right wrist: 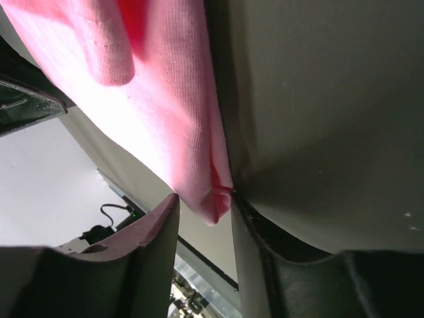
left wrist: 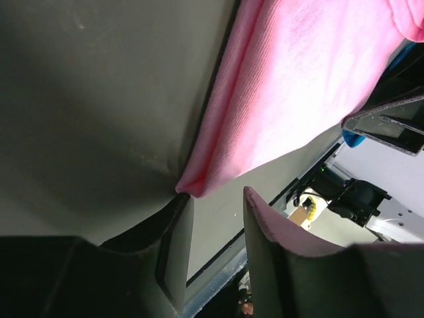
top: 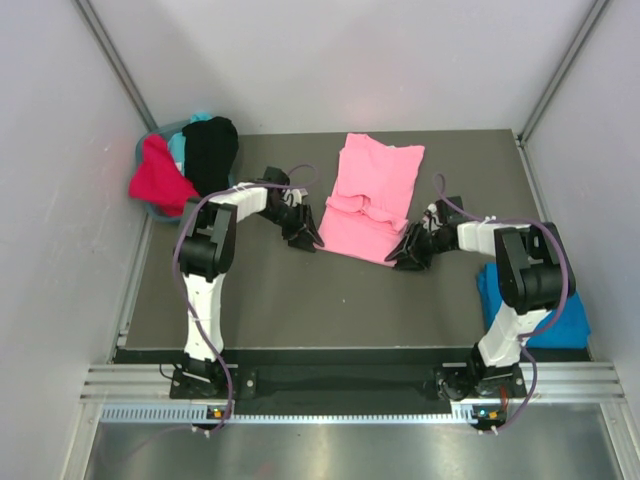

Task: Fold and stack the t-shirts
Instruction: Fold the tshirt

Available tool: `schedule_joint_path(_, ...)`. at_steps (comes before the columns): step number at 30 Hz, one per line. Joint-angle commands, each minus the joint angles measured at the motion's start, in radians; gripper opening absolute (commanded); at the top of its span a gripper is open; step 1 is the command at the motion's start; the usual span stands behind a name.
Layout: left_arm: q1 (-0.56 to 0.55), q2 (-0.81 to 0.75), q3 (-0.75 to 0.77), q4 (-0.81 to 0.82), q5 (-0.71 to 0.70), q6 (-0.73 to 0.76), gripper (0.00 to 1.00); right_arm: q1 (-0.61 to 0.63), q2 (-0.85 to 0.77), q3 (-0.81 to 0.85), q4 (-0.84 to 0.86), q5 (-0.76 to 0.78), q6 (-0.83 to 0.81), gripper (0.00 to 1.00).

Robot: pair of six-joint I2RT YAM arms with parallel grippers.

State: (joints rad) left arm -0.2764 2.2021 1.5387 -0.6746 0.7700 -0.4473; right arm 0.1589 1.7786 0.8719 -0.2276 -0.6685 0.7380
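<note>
A light pink t-shirt (top: 370,195) lies partly folded in the middle of the dark mat (top: 300,300). My left gripper (top: 308,238) sits low at its near left corner and my right gripper (top: 405,255) at its near right corner. In the left wrist view my left gripper (left wrist: 215,195) is open, and the pink shirt (left wrist: 291,86) has its corner touching one fingertip (left wrist: 182,202). In the right wrist view my right gripper (right wrist: 204,199) is open, and the pink shirt (right wrist: 152,86) has its corner hanging between the jaws, not clamped.
A basket (top: 150,210) at the back left holds a red shirt (top: 158,180), a teal shirt (top: 178,148) and a black shirt (top: 212,150). A bright blue shirt (top: 545,310) lies at the right edge beside the right arm. Grey walls close in three sides.
</note>
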Motion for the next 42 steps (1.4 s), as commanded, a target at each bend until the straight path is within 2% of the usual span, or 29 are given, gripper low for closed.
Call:
schedule_joint_path(1, 0.000, 0.030, 0.029, 0.036, -0.038, -0.011, 0.41, 0.004, 0.031, 0.018, 0.031, 0.073, 0.003, 0.36)
schedule_joint_path(6, -0.001, 0.045, 0.040, 0.069, -0.024, -0.031, 0.00, 0.002, 0.039, 0.007, 0.051, 0.063, 0.004, 0.23)
schedule_joint_path(8, -0.003, 0.039, 0.038, 0.070, -0.028, -0.033, 0.00, 0.002, 0.035, 0.006, 0.053, 0.061, 0.001, 0.19)
schedule_joint_path(12, 0.000, 0.004, 0.011, 0.064, -0.023, -0.027, 0.00, 0.002, 0.012, 0.010, 0.048, 0.069, 0.000, 0.00)
schedule_joint_path(18, 0.000, -0.097, -0.025, 0.067, -0.003, -0.030, 0.00, -0.010, -0.068, 0.062, -0.045, 0.023, -0.077, 0.00)
schedule_joint_path(31, -0.020, -0.278, 0.007, 0.049, 0.005, 0.007, 0.00, -0.062, -0.261, 0.194, -0.217, -0.020, -0.244, 0.00)
schedule_joint_path(37, -0.053, -0.321, 0.067, 0.037, -0.017, 0.033, 0.00, -0.070, -0.335, 0.200, -0.248, -0.019, -0.272, 0.00)
schedule_joint_path(42, -0.070, -0.357, 0.041, 0.027, -0.029, 0.042, 0.00, -0.071, -0.381, 0.151, -0.248, -0.019, -0.269, 0.00)
